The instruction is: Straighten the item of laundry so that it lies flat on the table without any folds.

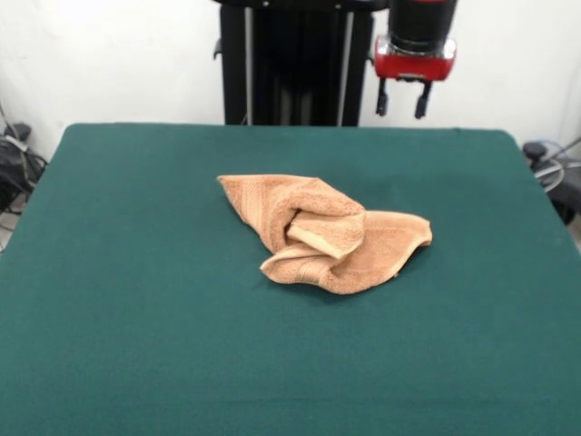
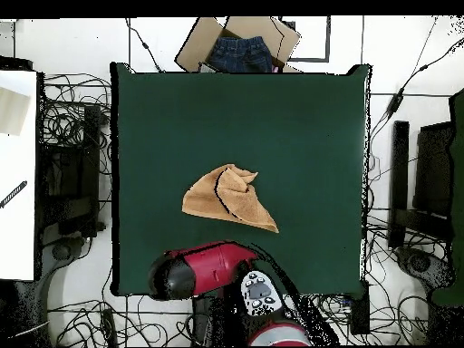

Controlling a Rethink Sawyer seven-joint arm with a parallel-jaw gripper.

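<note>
Orange-tan terry towel sits crumpled near the centre of the green felt table, slightly right of middle in the front view and just below centre in the overhead view. Its state is far from flat: one flap is folded over the middle and forms a raised roll, a pointed corner sticks out to the upper left in the front view, and another lobe spreads to the right. Border bands show on the folded-over parts. Gripper hangs high at the top of the front view, well apart from the towel and above the table's far edge; its two dark fingers stand apart and hold nothing. Judgement: the straightening is essentially not begun, or at best at an early stage. Remaining work: grasp a corner or edge, pull the folded flaps open, and spread every layer until the cloth lies single-thickness on the felt.
</note>
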